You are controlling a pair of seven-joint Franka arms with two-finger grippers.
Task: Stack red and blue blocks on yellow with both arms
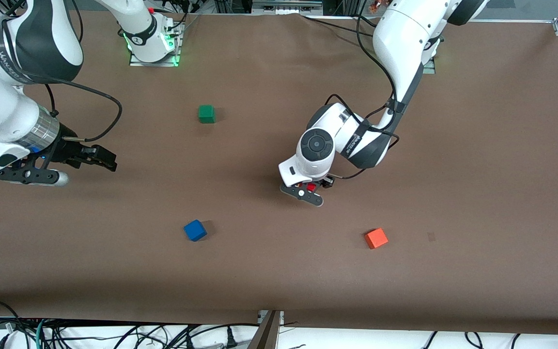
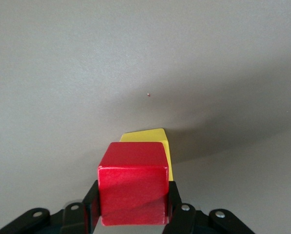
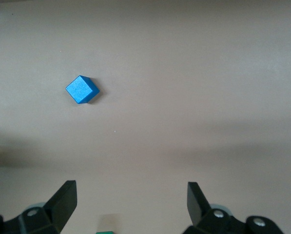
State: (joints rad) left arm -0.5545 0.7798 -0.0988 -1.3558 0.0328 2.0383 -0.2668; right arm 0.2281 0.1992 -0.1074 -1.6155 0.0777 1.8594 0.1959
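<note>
A brown matte table (image 1: 477, 160) filled the front view from edge to edge, its cover plain apart from a small dark mark near the orange cube; along the edge nearest the front camera ran a white strip crowded with loose black cables (image 1: 114, 334), and metal framing showed at the robots' end. Two white arms with black joints stood at that end, each with its base plate lit green. Five cubes could be counted, one of each colour: one red, one yellow, one blue, one green, one orange. The left gripper (image 1: 308, 190) hung low over the middle of the table, its fingers closed on the red cube (image 2: 132, 187); the left wrist view showed the yellow cube (image 2: 150, 138) on the table directly under and just past the red one, though whether the two touched could not be told. The blue cube (image 1: 195, 230) sat alone on the table, nearer the front camera than the left gripper and toward the right arm's end. The green cube (image 1: 206, 113) lay closer to the bases, well apart from the blue one. The orange cube (image 1: 376, 238) rested toward the left arm's end, near the front camera. The right gripper (image 1: 97, 158) hovered over the right arm's end of the table, fingers spread wide and holding nothing.
</note>
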